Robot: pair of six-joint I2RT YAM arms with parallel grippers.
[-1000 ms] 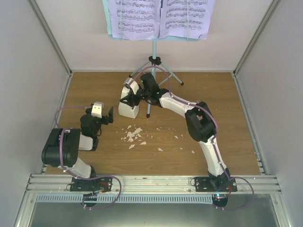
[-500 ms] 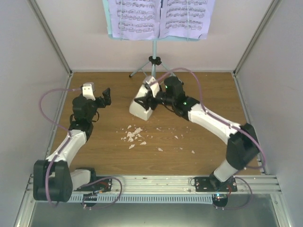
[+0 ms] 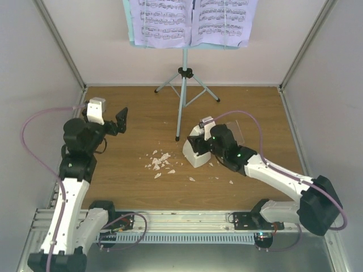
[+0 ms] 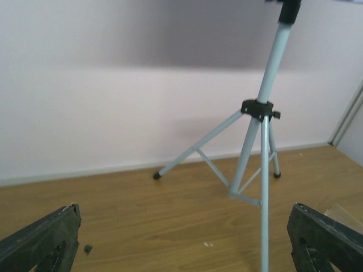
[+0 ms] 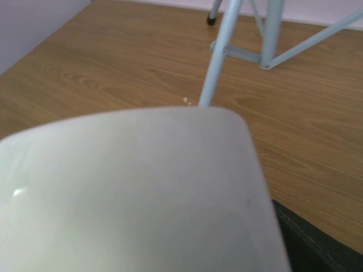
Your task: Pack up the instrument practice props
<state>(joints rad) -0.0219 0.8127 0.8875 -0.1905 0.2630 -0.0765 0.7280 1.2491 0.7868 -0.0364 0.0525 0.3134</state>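
The pale blue music stand (image 3: 183, 85) stands at the back centre on tripod legs, with two printed sheet-music pages (image 3: 164, 20) on its desk. My right gripper (image 3: 201, 143) is shut on the small white metronome (image 3: 194, 155), right of the stand's front leg, low over the floor. The metronome fills the right wrist view (image 5: 130, 192), with the stand's legs (image 5: 227, 34) behind it. A clear cover (image 3: 237, 129) lies just behind the right gripper. My left gripper (image 3: 113, 122) is open and empty at the left. It faces the stand (image 4: 264, 107), jaws wide apart.
Small white crumbs (image 3: 160, 161) lie scattered on the wooden floor in the middle, with a few more near the front (image 3: 231, 182). White walls close in the back and both sides. A metal rail (image 3: 181, 215) runs along the near edge.
My right arm has carried the metronome from left of the stand's front leg to its right and nearer. My left arm has stretched out and swung back-left, its gripper still open.
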